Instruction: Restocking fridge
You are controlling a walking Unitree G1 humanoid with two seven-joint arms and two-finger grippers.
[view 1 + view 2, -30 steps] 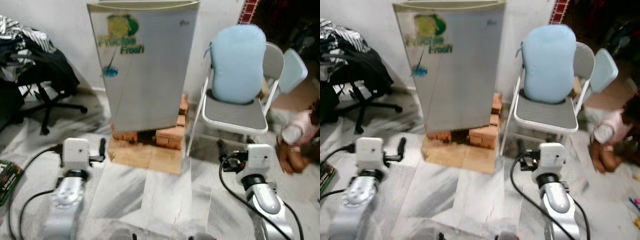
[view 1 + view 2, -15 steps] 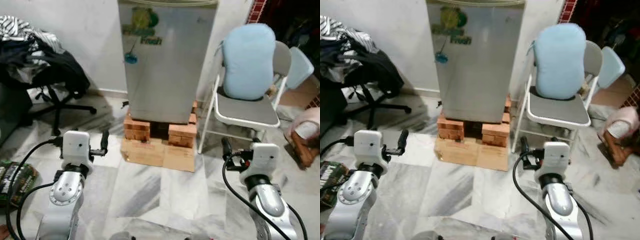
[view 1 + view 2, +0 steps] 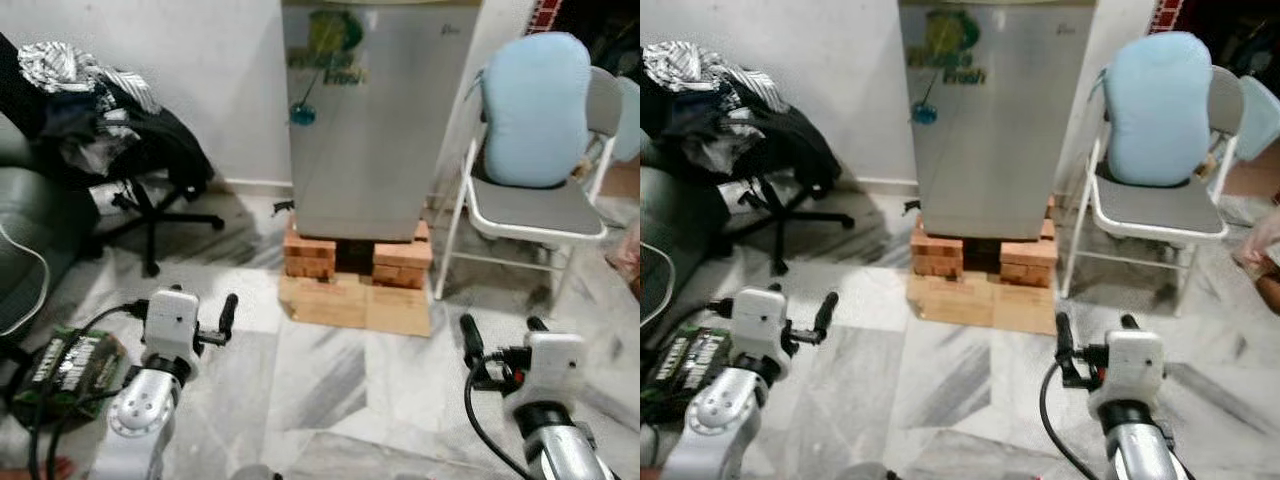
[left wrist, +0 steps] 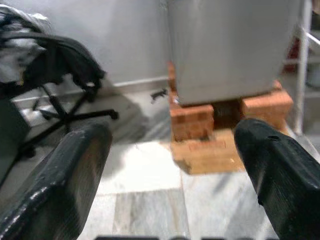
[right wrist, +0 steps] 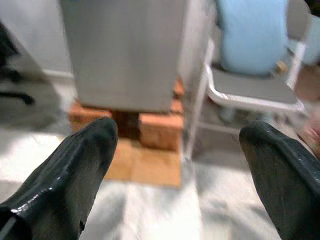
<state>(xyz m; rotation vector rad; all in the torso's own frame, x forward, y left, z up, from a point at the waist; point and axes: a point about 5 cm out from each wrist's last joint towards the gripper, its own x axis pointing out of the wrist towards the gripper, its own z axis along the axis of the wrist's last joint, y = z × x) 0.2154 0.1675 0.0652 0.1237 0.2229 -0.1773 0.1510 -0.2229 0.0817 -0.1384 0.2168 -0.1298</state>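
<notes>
Two grippers were up in front of me, both empty and spread wide, and the fridge [image 3: 372,110] stood straight ahead of them against the wall, well apart from either. Its door was shut, it stood tall and upright, and it sat raised on bricks [image 3: 310,257] over a wooden board [image 3: 352,303]. From my left gripper [image 3: 227,318] the fridge lay ahead and to the right; in the left wrist view its lower edge and the bricks showed between my two black fingers [image 4: 65,185], toward the right one. From my right gripper [image 3: 500,340] it lay ahead and to the left, and in the right wrist view it sat toward the left finger. I judged the two arms about equally far from it, so either could take the door, though I could not make out a handle or which side was hinged. Nothing to stock was in either gripper, so I took this as the approach, with the door yet to be opened. Going left to right across the room: a dark sofa [image 3: 25,240] at the far left, a green packet [image 3: 68,362] on the floor just beside my left arm, an office chair [image 3: 140,170] heaped with clothes, the fridge, then a folding chair [image 3: 540,205] with a blue cushion [image 3: 535,95] close by the fridge's right side. The floor [image 3: 330,390] was pale veined marble, flat and glossy, possibly slick underfoot, and the folding chair could crowd the door's swing.
</notes>
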